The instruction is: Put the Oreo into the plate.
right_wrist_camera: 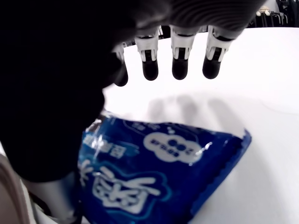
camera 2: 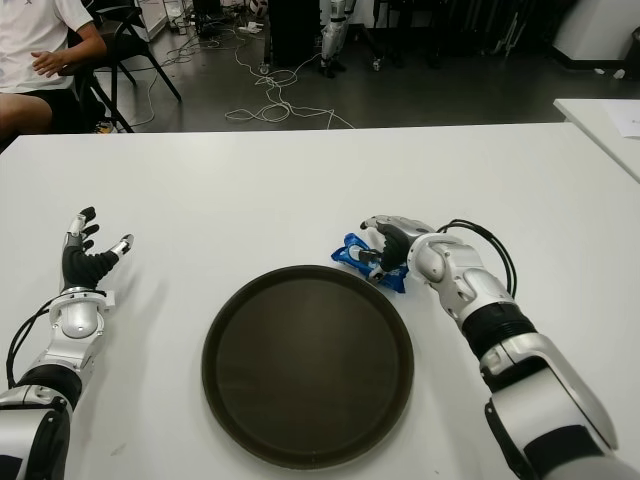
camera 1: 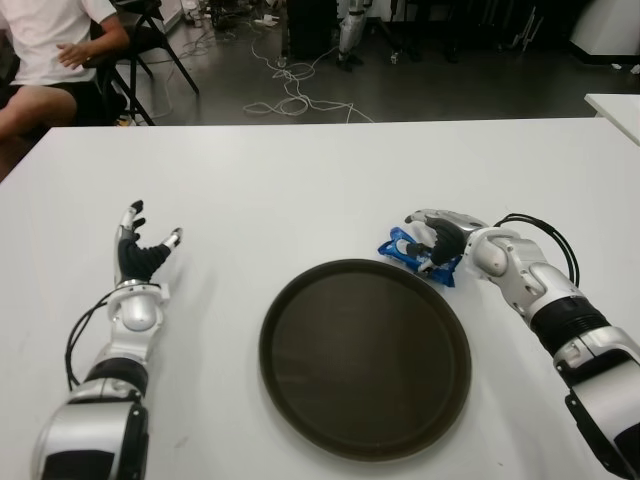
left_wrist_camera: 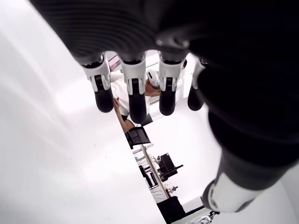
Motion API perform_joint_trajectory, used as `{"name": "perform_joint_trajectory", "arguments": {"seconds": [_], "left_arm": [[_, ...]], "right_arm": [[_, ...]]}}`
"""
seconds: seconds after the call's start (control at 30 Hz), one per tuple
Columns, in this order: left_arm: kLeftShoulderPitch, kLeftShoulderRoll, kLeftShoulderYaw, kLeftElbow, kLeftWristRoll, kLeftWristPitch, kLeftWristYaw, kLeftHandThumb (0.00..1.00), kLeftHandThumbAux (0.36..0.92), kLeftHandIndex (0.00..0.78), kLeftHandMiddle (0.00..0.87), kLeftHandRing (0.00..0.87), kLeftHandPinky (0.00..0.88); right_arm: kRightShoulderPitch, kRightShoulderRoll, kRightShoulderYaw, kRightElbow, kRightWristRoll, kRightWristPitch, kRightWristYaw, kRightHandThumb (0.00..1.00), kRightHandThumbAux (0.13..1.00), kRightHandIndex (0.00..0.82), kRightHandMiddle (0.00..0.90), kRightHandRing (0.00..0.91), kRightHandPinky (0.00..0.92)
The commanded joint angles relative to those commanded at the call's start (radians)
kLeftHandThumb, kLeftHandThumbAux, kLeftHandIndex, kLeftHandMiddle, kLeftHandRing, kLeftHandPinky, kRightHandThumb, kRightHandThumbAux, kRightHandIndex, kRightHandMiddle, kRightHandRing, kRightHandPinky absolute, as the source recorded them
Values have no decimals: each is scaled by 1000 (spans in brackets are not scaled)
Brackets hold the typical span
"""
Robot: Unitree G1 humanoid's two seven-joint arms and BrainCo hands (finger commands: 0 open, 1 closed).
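Note:
A blue Oreo packet (camera 1: 399, 247) lies on the white table (camera 1: 300, 190), just past the far right rim of the round dark plate (camera 1: 365, 360). My right hand (camera 1: 433, 238) hovers over the packet from the right. In the right wrist view its fingertips (right_wrist_camera: 180, 70) stand extended above the packet (right_wrist_camera: 159, 177) with a gap and shadows under them, and the thumb is beside the wrapper. The hand is open and holds nothing. My left hand (camera 1: 143, 248) shows at the table's left, fingers spread, left of the plate. The plate holds nothing.
A seated person (camera 1: 50, 50) and a black chair (camera 1: 150, 40) are beyond the table's far left corner. Cables (camera 1: 290, 95) lie on the floor behind. A second white table (camera 1: 620, 105) shows at the far right.

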Motion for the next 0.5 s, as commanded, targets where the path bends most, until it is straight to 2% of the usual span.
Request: {"name": "perform_joint_trajectory", "arguments": {"seconds": [0.5], "left_arm": [[0,2,-4,-1,6,3,10,0,782,72,121,113,105]], "right_arm": [[4,-2,2,-6,-2,2,5,0,819,0,0,0,18]]}}
